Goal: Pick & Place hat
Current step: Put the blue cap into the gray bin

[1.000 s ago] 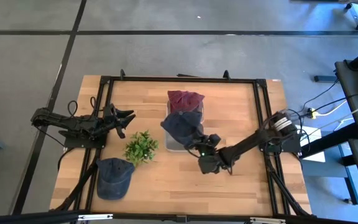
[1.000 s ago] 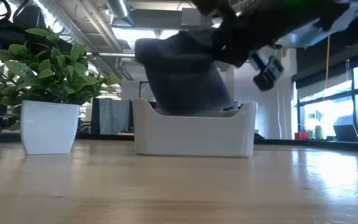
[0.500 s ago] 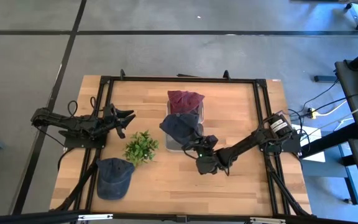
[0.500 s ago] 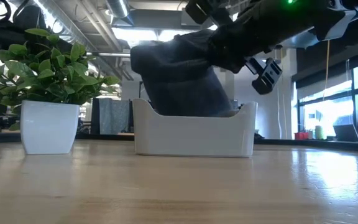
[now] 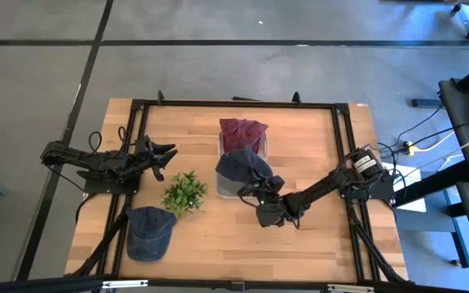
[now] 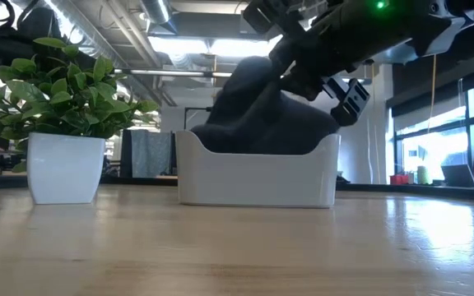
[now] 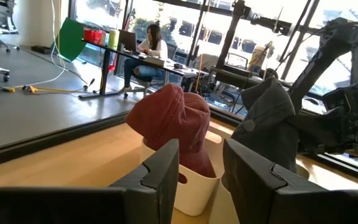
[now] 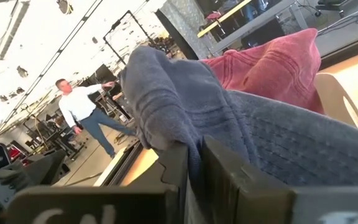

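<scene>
A dark navy hat [image 5: 243, 165] sits in the near half of a white bin [image 5: 221, 187] at the table's middle, its lower part inside the bin [image 6: 257, 174]. My right gripper [image 5: 260, 189] is shut on it at the bin's near right corner. A red hat [image 5: 243, 132] lies in the bin's far half. A blue hat [image 5: 149, 230] lies flat on the table at the near left. My left gripper [image 5: 168, 153] is open and empty at the left, pointing at the bin [image 7: 194, 186]. My right gripper pinches a bunched fold of the navy hat's cloth [image 8: 194, 163] between its two fingers [image 8: 174, 169]. The fingers come from the near right, slanting down toward the bin. The hat's body [image 6: 270, 123] rests in the bin and rises above its rim.
A potted green plant [image 5: 186, 193] in a white pot [image 6: 64, 167] stands just left of the bin. A black frame [image 5: 234, 103] runs along the table's edges. Bare wood lies along the near edge right of the blue hat. People show in the room beyond.
My right gripper has gone down and a little toward the bin with the navy hat. The hat, which hung tall over the bin, has sunk into it and slumped toward the right.
</scene>
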`<act>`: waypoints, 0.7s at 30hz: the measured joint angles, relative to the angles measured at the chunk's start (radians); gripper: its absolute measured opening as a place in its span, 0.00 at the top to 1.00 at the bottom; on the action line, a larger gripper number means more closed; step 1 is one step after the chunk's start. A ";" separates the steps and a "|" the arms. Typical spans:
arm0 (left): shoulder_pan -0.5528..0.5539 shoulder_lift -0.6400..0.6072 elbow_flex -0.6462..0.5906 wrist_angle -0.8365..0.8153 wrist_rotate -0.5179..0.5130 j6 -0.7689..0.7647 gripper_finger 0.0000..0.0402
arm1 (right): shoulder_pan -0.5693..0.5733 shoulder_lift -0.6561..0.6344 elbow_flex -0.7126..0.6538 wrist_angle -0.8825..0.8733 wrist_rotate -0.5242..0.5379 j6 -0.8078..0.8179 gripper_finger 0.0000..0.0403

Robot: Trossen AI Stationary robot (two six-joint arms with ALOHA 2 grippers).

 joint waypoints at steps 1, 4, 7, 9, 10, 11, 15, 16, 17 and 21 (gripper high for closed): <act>0.000 0.000 0.000 0.000 0.000 0.003 0.70 | 0.000 0.000 0.000 0.000 0.000 0.000 0.87; 0.000 0.000 0.000 0.000 0.000 0.034 0.70 | -0.001 0.000 0.000 0.000 0.000 -0.001 0.87; 0.000 0.000 0.000 0.000 0.000 0.042 0.70 | -0.001 0.000 0.000 0.000 0.000 0.000 0.85; 0.000 0.000 0.000 0.000 0.000 0.044 0.70 | -0.001 0.000 0.000 0.000 0.000 0.000 0.82; 0.000 0.000 0.000 0.000 0.000 0.044 0.70 | -0.001 0.000 0.000 0.000 0.000 0.000 0.80; 0.000 0.000 0.000 0.000 0.000 0.044 0.70 | -0.001 0.000 0.000 0.000 0.000 0.000 0.79; 0.000 0.000 0.000 0.000 0.000 0.044 0.70 | -0.001 0.000 0.000 0.001 0.002 -0.001 0.71; 0.000 0.000 0.000 0.000 0.001 0.044 0.70 | -0.001 0.000 0.000 0.001 0.006 -0.004 0.69; 0.000 0.000 0.000 0.000 0.002 0.043 0.70 | -0.001 -0.001 0.000 0.003 0.006 -0.014 0.67; 0.000 0.000 0.000 0.003 0.055 -0.028 0.70 | -0.002 -0.015 0.000 0.077 0.005 -0.171 0.64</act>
